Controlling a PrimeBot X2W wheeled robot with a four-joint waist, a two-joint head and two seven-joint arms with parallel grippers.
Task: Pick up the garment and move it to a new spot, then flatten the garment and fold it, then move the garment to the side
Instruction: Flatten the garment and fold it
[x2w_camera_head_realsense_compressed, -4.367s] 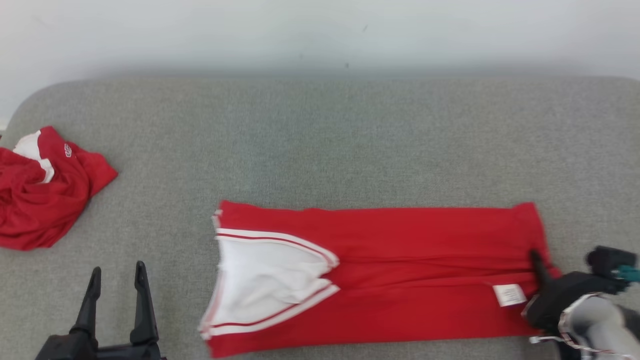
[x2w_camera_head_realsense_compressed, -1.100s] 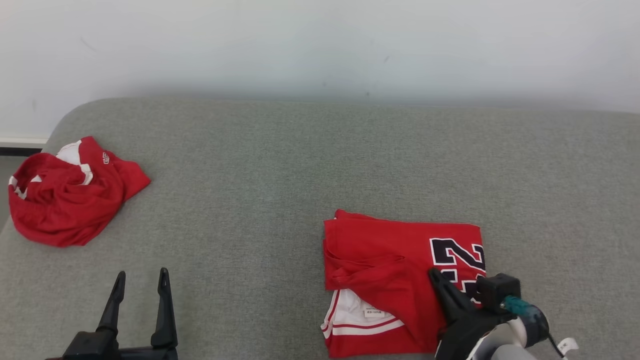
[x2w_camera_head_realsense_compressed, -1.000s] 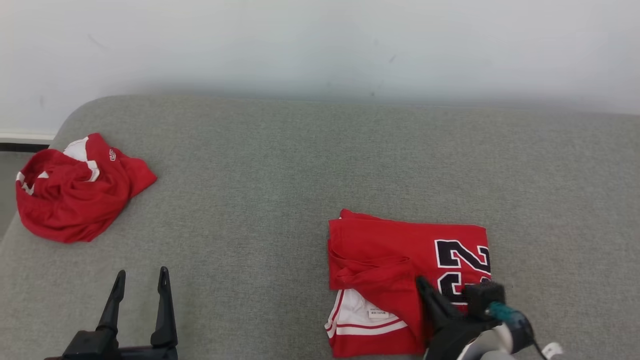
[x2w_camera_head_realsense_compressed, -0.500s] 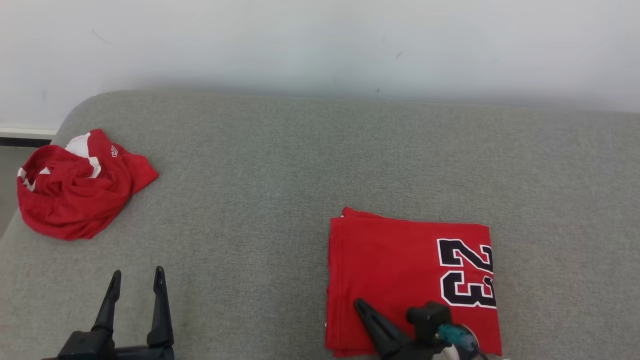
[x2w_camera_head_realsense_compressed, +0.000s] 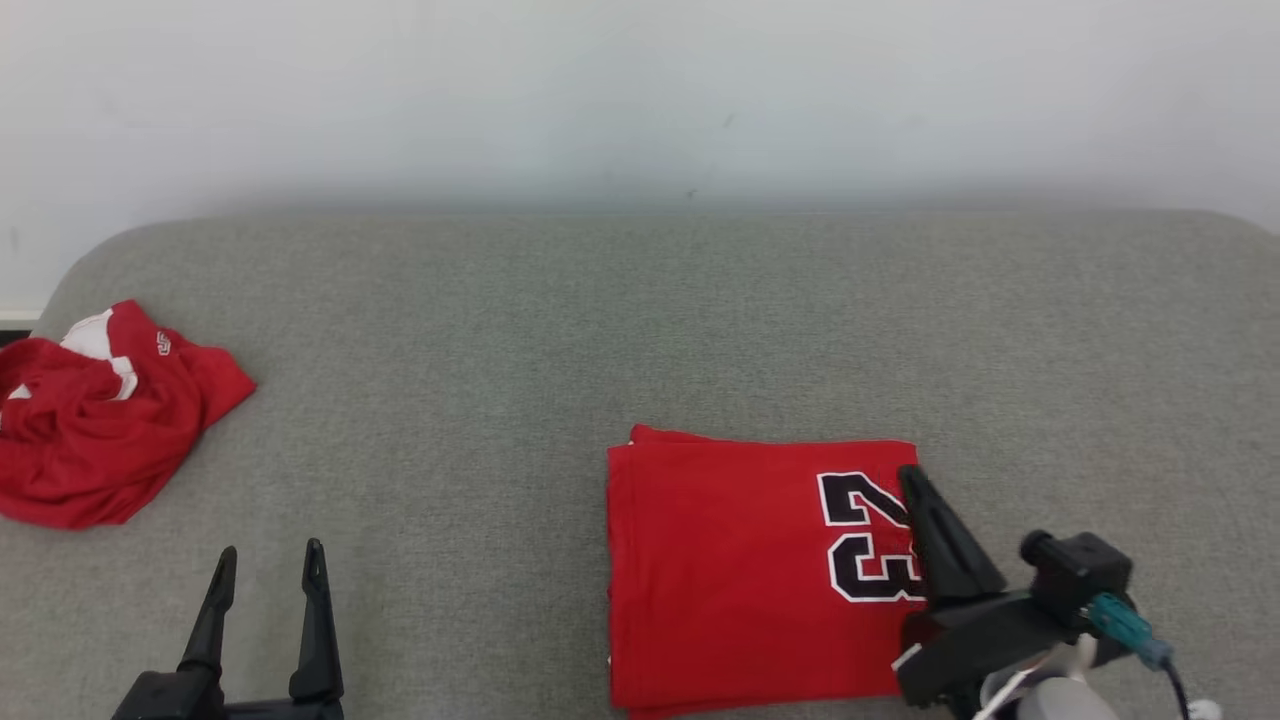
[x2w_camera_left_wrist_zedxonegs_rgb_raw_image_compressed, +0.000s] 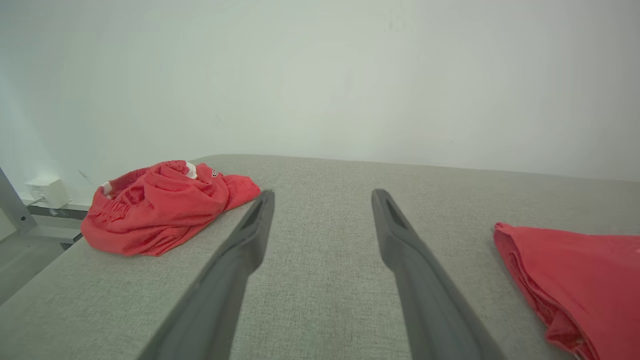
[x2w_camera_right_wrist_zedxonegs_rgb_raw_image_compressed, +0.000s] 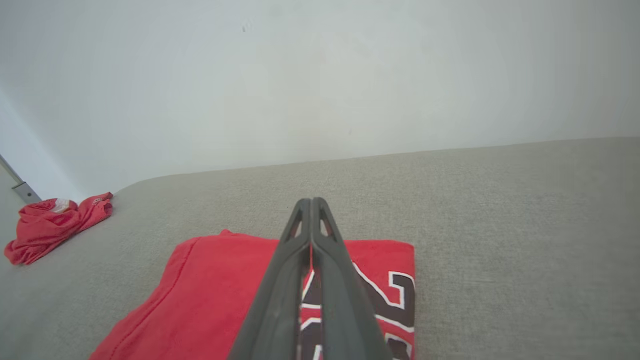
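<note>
R claw (x2w_camera_head_realsense_compressed: 910, 474) pressed together, holding nothing, tip over the 23 on folded garment (x2w_camera_head_realsense_compressed: 720, 580) (contact unclear); L claw (x2w_camera_head_realsense_compressed: 270, 552) spread wide, empty, above surface (x2w_camera_head_realsense_compressed: 480, 340).

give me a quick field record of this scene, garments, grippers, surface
surface: grey padded top against a pale wall
jersey: red, folded into a flat rectangle, number 23 facing up, right of centre
second garment: red and white, crumpled, at the far left edge
left gripper: open, empty, apart from both garments
right gripper: shut, nothing between the fingers, over the jersey's number; contact unclear
task stage: fold looks done, jersey not yet moved aside
</note>
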